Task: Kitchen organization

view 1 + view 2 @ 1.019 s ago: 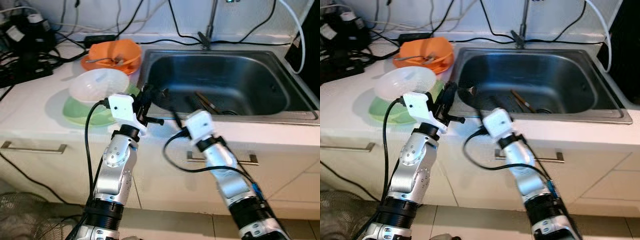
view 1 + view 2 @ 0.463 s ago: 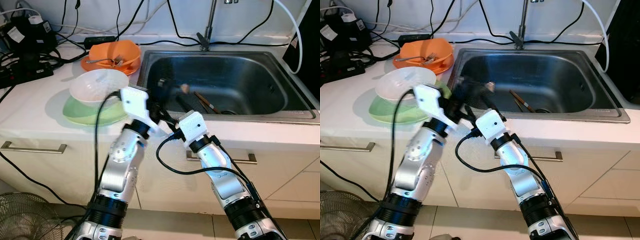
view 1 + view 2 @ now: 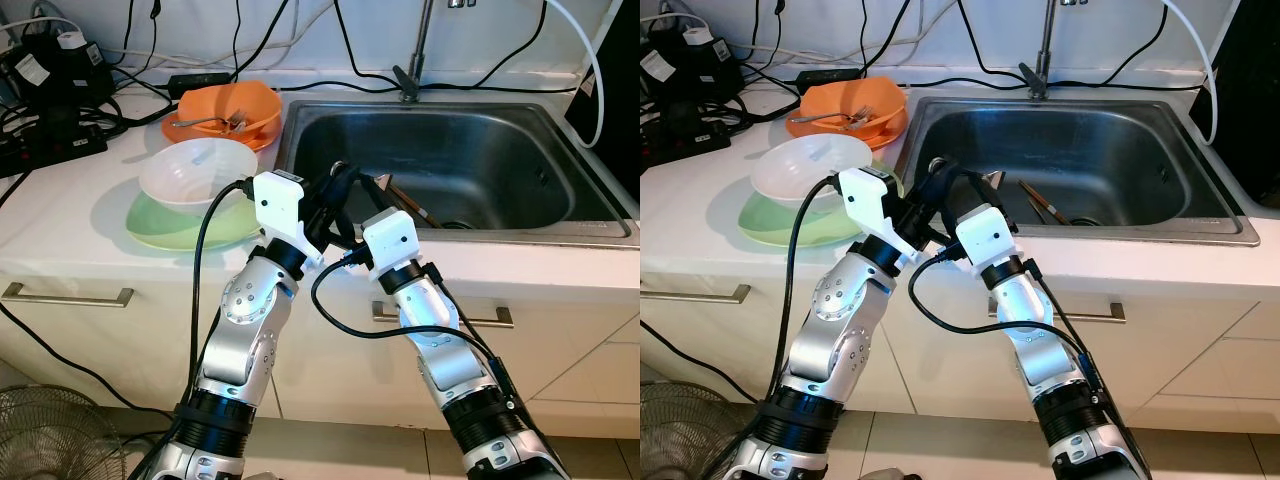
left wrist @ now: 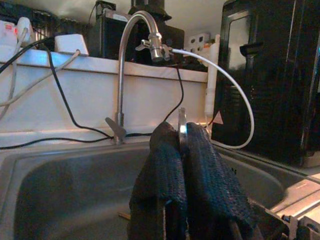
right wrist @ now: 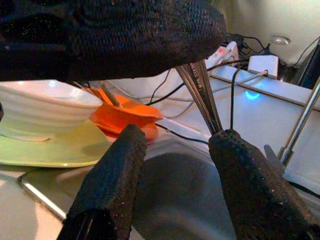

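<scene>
left gripper [image 4: 181,150] fingers pinch metal utensil [image 4: 182,131] over sink [image 3: 470,160] | right gripper [image 5: 172,165] fingers wide, alongside

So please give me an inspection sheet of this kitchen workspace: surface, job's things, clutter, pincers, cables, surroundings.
Surface: white counter with a steel sink set into it.
Job's things: thin metal utensil held over the sink; white bowl standing on a green plate; orange bowl with cutlery in it; chopsticks lying in the sink.
Clutter: black devices at the counter's back left.
Pincers: left pincer shut on the utensil; right pincer open, nothing between its fingers.
Cables: black cables along the back wall; white hose from the tap.
Surroundings: cabinet drawers with handles; fan on the floor.
</scene>
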Robot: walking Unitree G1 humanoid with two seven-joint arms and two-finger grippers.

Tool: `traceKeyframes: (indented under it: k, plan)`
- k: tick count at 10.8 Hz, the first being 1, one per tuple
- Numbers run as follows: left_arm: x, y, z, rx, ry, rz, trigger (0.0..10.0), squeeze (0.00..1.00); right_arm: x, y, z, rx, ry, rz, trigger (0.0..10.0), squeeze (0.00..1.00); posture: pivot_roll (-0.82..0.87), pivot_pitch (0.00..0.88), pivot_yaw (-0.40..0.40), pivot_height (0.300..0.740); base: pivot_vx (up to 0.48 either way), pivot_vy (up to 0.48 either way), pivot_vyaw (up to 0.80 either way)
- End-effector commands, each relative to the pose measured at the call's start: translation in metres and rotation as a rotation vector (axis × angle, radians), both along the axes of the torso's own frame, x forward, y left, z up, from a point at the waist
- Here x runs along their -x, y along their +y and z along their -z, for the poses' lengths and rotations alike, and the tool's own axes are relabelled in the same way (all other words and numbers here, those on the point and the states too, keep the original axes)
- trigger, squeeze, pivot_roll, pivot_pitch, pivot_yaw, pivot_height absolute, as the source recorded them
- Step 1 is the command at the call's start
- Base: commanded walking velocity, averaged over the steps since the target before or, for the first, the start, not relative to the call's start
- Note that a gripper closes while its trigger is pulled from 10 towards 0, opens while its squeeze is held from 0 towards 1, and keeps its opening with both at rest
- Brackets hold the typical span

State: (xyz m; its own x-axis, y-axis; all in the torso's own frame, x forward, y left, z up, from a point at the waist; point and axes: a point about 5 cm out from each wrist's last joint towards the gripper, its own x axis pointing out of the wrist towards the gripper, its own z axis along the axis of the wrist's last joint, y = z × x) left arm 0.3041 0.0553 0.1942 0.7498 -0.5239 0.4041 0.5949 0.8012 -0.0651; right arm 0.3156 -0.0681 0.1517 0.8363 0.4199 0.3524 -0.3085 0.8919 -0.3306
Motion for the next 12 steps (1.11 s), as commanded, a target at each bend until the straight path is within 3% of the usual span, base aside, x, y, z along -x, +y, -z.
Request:
traceKeyframes:
  k: [1,2,3,5,6,7,8,9,10,12]
  plan:
    - [0.005,-0.009,0.001,-0.021,-0.005,0.072,10.0,0.0,-0.008,-0.005,-0.011,-0.037,-0.014,0.045,10.0,0.0,0.09,0.0,0.064,0.74,0.0,0.0,0.0]
    - [0.005,-0.009,0.001,-0.022,-0.004,0.075,10.0,0.0,-0.009,-0.004,-0.011,-0.039,-0.01,0.045,10.0,0.0,0.09,0.0,0.063,0.74,0.0,0.0,0.0]
    - [0.006,-0.009,0.0,-0.02,-0.002,0.083,10.0,0.0,-0.009,-0.003,-0.009,-0.034,-0.004,0.046,0.0,0.0,0.09,0.0,0.064,0.74,0.0,0.0,0.0]
    - [0.008,-0.01,0.001,-0.016,0.013,0.112,10.0,0.0,-0.012,-0.004,-0.004,-0.017,0.021,0.073,0.0,0.0,0.09,0.0,0.06,0.74,0.0,0.0,0.0]
    - [0.009,-0.011,0.002,-0.013,0.021,0.125,10.0,0.0,-0.014,-0.005,-0.001,-0.004,0.037,0.088,3.1,0.0,0.09,0.0,0.059,0.74,0.0,0.0,0.0]
    - [0.009,-0.011,0.002,-0.013,0.023,0.132,10.0,0.0,-0.014,-0.006,0.001,0.002,0.046,0.097,9.6,0.0,0.09,0.0,0.059,0.74,0.0,0.0,0.0]
    - [0.009,-0.011,0.002,-0.013,0.028,0.145,10.0,0.0,-0.015,-0.006,0.003,0.004,0.052,0.105,10.0,0.0,0.09,0.0,0.063,0.74,0.0,0.0,0.0]
    - [0.01,-0.01,0.003,-0.009,0.039,0.16,10.0,0.0,-0.015,-0.004,0.003,0.004,0.049,0.107,2.2,0.0,0.09,0.0,0.068,0.74,0.0,0.0,0.0]
    - [0.01,-0.011,0.003,-0.012,0.043,0.165,10.0,0.0,-0.015,-0.004,0.003,0.006,0.047,0.109,0.0,0.0,0.09,0.0,0.068,0.74,0.0,0.0,0.0]
    - [0.012,-0.013,0.005,-0.017,0.061,0.197,10.0,0.0,-0.016,-0.005,0.003,0.001,0.048,0.123,0.0,0.0,0.09,0.0,0.07,0.74,0.0,0.0,0.0]
